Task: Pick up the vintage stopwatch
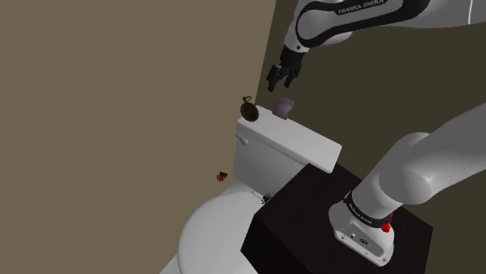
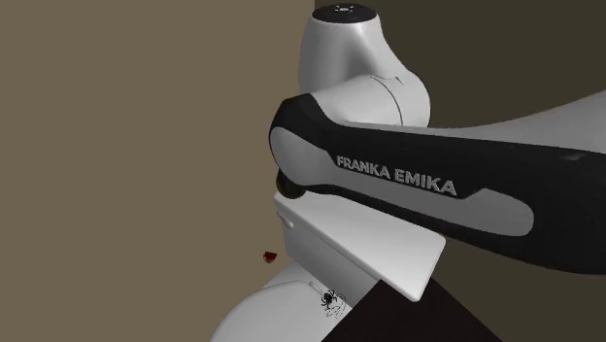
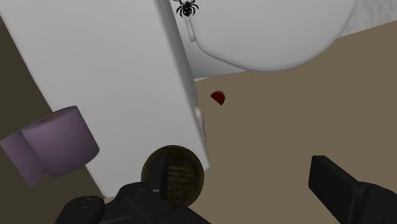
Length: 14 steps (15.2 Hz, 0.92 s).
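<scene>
Gripper (image 1: 284, 76) above toilet tank lid (image 1: 290, 140), near purple toilet roll (image 1: 283, 109). Stopwatch (image 1: 249, 110) at lid's end, on shoulder view's left of roll, loop pointing up.
Second exterior view: arm crosses lid; spider (image 2: 332, 299) below.
Wrist view: fingers (image 3: 343, 191) apart, nothing held; stopwatch's round face toward camera, beside one finger.

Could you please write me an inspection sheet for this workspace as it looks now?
Surface: white toilet tank lid, above the white bowl.
Job's things: dark, brass-coloured stopwatch at the lid's edge, not held.
Clutter: purple paper roll on the lid beside the stopwatch; black spider near the back of the bowl; small red object beside the toilet.
Grippers: gripper open, above the lid, not touching the stopwatch.
Cables: nothing seen.
Surroundings: brown wall; dark box stand.
</scene>
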Each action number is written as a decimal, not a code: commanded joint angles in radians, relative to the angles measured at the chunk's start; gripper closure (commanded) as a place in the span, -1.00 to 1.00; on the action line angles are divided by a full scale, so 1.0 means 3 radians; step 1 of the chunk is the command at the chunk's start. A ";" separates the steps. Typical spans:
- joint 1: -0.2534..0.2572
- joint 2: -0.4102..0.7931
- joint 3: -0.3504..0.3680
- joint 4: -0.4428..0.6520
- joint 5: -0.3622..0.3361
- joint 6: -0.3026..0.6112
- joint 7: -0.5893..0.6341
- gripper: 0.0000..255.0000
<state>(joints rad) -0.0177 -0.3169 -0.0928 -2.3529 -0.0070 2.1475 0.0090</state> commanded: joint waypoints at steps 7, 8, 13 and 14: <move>-0.0032 0.0943 -0.0119 0.0403 0.0149 0.0703 -0.0171 -1.00; -0.0038 0.1067 -0.0129 0.0478 0.0179 0.0769 -0.0198 -1.00; -0.0096 0.1687 -0.0148 0.0926 0.0352 0.1031 -0.0338 -1.00; -0.0114 0.1812 -0.0145 0.1029 0.0387 0.1070 -0.0364 -1.00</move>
<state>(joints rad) -0.0459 0.1821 -0.1361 -2.0778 0.0959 2.4516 -0.0888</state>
